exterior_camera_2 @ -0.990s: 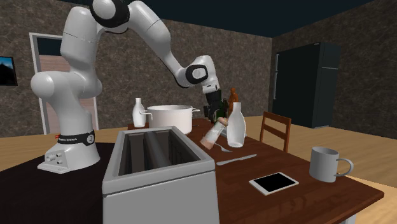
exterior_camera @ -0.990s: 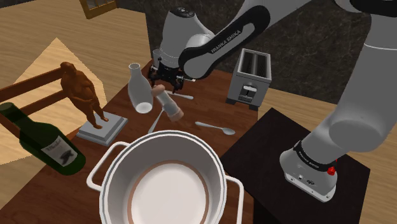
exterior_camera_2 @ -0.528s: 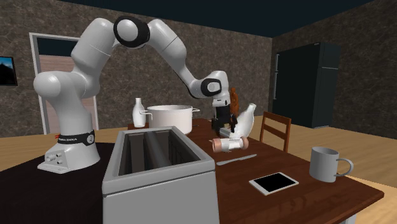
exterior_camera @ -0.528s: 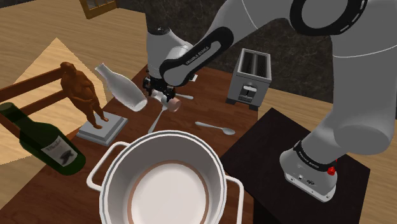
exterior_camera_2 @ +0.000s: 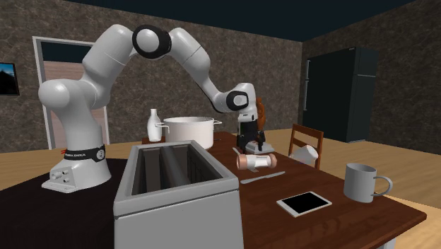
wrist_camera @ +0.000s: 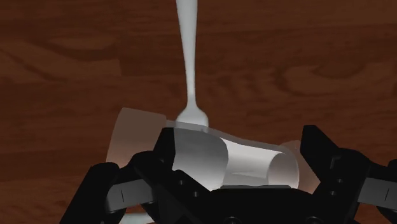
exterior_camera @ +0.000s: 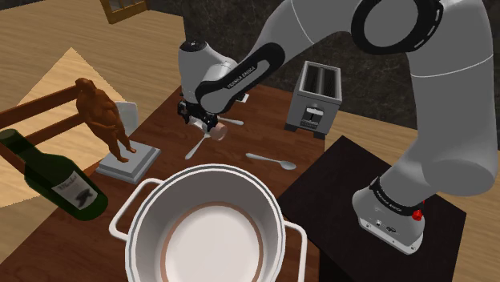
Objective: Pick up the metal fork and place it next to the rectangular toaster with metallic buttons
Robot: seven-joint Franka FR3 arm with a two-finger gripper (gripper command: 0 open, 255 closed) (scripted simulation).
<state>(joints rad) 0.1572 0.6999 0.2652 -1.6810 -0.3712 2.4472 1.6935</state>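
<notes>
- When viewed from the shoulder: dark wood table [exterior_camera: 264,132], plank floor [exterior_camera: 48,32], pale rug [exterior_camera: 56,80] at that view's left. Rough stone walls [exterior_camera_2: 283,71], dark fridge [exterior_camera_2: 351,92] and door [exterior_camera_2: 53,85] in second exterior view.
- Fork [wrist_camera: 188,70] flat on table, right below gripper [wrist_camera: 242,137], well apart from toaster [exterior_camera: 318,99].
- Long axis straight out from gripper in wrist view: tines at gripper end, up against shaker [wrist_camera: 210,156], handle pointing away. In shoulder view, handle end aimed down-left toward pot [exterior_camera: 144,200].
- Fingers [wrist_camera: 159,156] spread apart, clamped on nothing, low over table. Contact with shaker: can't tell.
- Shaker on its side, crosswise to fork, lying between fingers and tines, so directly in the way.
- Spoon [exterior_camera: 272,161] on table between fork and black stand [exterior_camera: 360,200].
- Second utensil [exterior_camera_2: 261,177] near shaker, toward tablet [exterior_camera_2: 304,204].
- Brown figurine [exterior_camera: 102,116] on grey base [exterior_camera: 132,160] and green bottle [exterior_camera: 56,180] at shoulder view's left.
- White vase [exterior_camera_2: 305,154] tilted, past table edge beside chair [exterior_camera_2: 308,131].
- Mug [exterior_camera_2: 362,182] near tablet.
</notes>
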